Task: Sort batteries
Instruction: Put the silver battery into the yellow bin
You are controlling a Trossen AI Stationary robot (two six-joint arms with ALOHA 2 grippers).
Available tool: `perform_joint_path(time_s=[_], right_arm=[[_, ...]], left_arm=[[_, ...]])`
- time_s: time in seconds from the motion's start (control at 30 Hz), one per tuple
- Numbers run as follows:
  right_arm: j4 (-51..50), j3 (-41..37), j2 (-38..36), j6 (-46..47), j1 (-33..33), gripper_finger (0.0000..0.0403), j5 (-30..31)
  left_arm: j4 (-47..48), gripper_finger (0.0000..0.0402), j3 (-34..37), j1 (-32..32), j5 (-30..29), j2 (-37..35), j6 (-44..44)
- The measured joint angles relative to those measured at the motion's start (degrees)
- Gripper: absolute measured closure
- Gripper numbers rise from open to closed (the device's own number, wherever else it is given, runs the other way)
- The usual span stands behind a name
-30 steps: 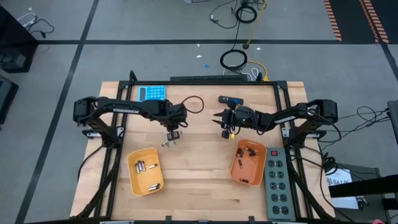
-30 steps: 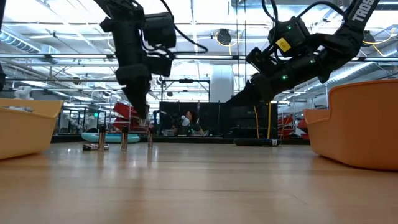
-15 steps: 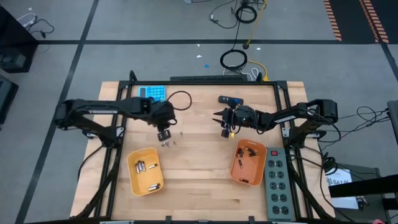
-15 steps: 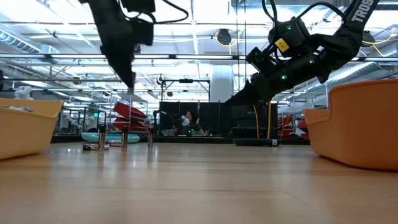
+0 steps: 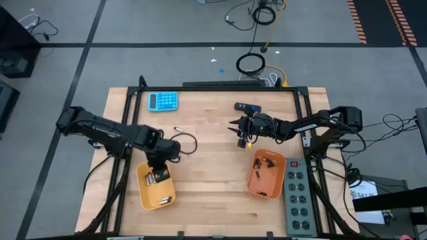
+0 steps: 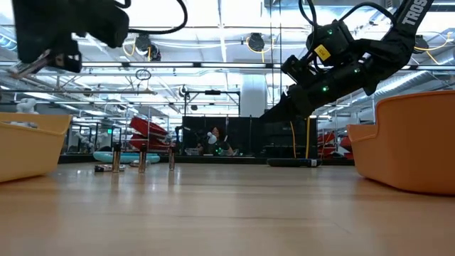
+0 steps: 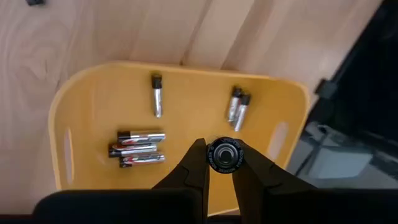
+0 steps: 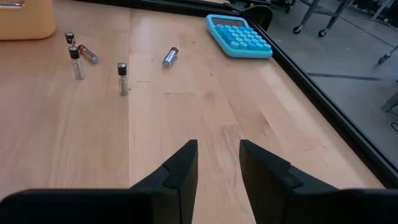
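- Over the left yellow-orange plastic tray (image 7: pixel 74 118), the left gripper (image 7: pixel 222 163) hangs pinched on a silvery cylindrical battery (image 7: pixel 224 155), seen end-on between its fingers; drop looks imminent.
- That tray already holds about six silvery batteries (image 7: pixel 138 148); the right orange tray (image 5: pixel 257 187) holds a few smaller dark ones (image 5: pixel 268 162).
- Further out, five loose batteries (image 8: pixel 122 78) remain on the wooden tabletop (image 8: pixel 186 106), three upright, two lying. Sorting judged past halfway.
- Right gripper (image 8: pixel 217 163) waits above mid-table, fingers apart, empty.
- Beyond, a light-blue calculator (image 8: pixel 239 36) sits at the table edge.
- Hard to read: battery sizes in the right tray; exact counts.
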State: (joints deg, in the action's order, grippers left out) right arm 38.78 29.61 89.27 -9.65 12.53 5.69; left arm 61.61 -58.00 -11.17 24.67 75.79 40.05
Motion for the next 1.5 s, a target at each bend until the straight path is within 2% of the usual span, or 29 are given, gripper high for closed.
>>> perform_joint_path(time_s=[0.1,0.3,0.53,0.6,0.63,0.77,0.93,1.23,1.33,1.5], right_arm=[[0.0,0.0,0.0,0.0,0.0,0.0294,0.0],[0.0,0.0,0.0,0.2,0.0,0.0294,0.0],[0.0,0.0,0.0,0.2,0.0,0.0294,0.0],[0.0,0.0,0.0,0.2,0.0,0.0294,0.0],[0.1,0.0,0.0,0.2,0.0,0.0294,0.0],[0.5,0.0,0.0,0.2,0.0,0.0294,0.0],[0.7,0.0,0.0,0.2,0.0,0.0294,0.0],[0.4,0.0,0.0,0.0,0.0,0.0294,-0.4],[0.1,0.0,0.0,0.0,0.0,0.0294,-1.5],[0.0,0.0,0.0,-0.2,0.0,0.0294,-1.6]], left_arm=[[0.3,0.0344,0.0,-1.4,-1.6,1.3,2.6],[4.1,0.0304,0.0,-2.1,-7.2,2.8,4.6],[5.7,0.0263,-0.1,-1.3,-5.7,1.4,4.5],[8.0,0.0260,-1.2,-0.2,-6.4,1.4,1.5],[9.0,0.0260,-1.7,0.5,-8.7,1.3,-0.2],[9.8,0.0260,-2.2,3.8,-23.6,1.4,-5.3],[5.7,0.0249,-2.2,7.6,-34.6,3.0,-18.6],[-1.1,0.0157,-0.7,15.6,-38.5,8.8,-39.9],[-2.6,0.0150,-0.6,18.6,-38.4,11.2,-44.1],[-6.2,0.0152,-0.6,23.0,-34.0,14.7,-49.3]])
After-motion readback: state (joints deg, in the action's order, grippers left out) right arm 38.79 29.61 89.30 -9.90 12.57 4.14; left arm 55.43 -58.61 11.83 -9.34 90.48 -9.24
